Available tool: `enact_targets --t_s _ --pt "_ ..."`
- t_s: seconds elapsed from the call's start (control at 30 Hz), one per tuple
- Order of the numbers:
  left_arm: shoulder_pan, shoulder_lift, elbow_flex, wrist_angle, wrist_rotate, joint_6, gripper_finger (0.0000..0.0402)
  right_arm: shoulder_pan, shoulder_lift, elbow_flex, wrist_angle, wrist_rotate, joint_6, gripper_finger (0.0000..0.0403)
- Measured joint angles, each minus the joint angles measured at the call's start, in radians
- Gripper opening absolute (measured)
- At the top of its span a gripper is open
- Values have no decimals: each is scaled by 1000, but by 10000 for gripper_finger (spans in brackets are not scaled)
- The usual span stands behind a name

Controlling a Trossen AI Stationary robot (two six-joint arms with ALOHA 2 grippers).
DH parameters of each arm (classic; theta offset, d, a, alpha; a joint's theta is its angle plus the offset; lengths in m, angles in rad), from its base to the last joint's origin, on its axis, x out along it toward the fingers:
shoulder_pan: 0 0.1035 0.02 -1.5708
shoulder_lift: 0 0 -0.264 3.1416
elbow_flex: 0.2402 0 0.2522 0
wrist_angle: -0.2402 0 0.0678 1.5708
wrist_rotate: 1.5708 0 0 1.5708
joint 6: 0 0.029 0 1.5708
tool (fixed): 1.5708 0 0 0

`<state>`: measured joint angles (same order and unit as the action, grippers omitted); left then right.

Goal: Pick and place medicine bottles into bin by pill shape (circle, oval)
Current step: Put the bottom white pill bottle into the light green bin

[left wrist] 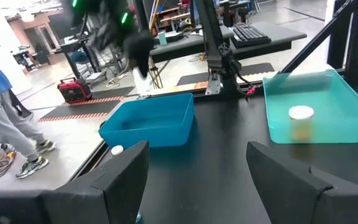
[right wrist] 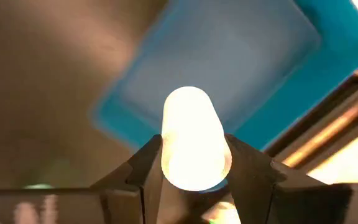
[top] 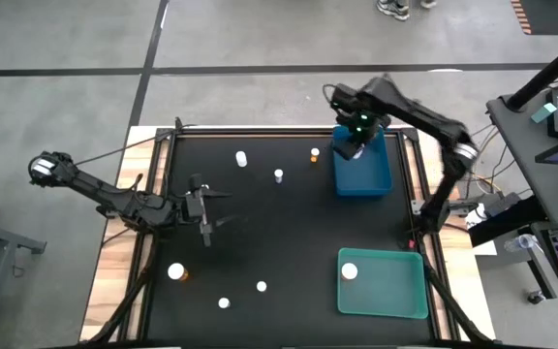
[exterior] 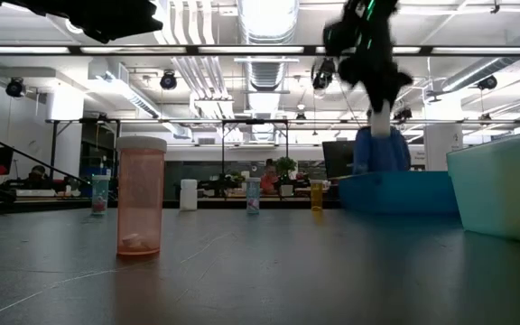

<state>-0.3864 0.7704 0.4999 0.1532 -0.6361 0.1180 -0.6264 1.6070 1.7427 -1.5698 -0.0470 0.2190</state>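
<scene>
My right gripper (top: pixel 354 145) is shut on a white medicine bottle (right wrist: pixel 191 137), high over the far end of the blue bin (top: pixel 363 167); the low view shows the bottle (exterior: pixel 380 120) hanging above the bin. My left gripper (top: pixel 211 208) is open and empty, low over the table's left middle. Loose bottles stand on the black table: two white ones (top: pixel 241 158) (top: pixel 278 175) and an amber one (top: pixel 315 154) toward the far side, and an amber one (top: pixel 176 272) and two white ones (top: pixel 224 303) (top: pixel 261 286) near the front. One bottle (top: pixel 349 272) stands in the teal bin (top: pixel 395 291). My right gripper pinches the white bottle by its two opposite sides (right wrist: pixel 166 163) between its two fingers. The fingers (right wrist: pixel 143 168) point down from above. The bottle is lifted clear, with its free end toward the blue bin below.
The blue bin stands at the far right and the teal bin at the near right. The left wrist view shows both bins (left wrist: pixel 151 121) (left wrist: pixel 309 115) ahead of my left gripper (left wrist: pixel 197 152). A person's legs (left wrist: pixel 5 124) show beyond the table's far edge.
</scene>
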Motion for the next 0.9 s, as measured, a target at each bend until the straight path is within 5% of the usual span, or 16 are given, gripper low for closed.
enact_targets --t_s 0.27,0.5,0.7,0.9 --pt "0 0 0 0 0 -7 254 378 -334 -168 -2 -40 427 141" --pt "0 12 0 5 0 -8 254 813 -462 -437 16 -127 797 141" --pt "0 22 0 10 0 -8 254 1115 -477 -660 173 -205 871 141" --pt "0 22 0 13 0 -7 254 1267 -460 -818 411 -196 912 141"
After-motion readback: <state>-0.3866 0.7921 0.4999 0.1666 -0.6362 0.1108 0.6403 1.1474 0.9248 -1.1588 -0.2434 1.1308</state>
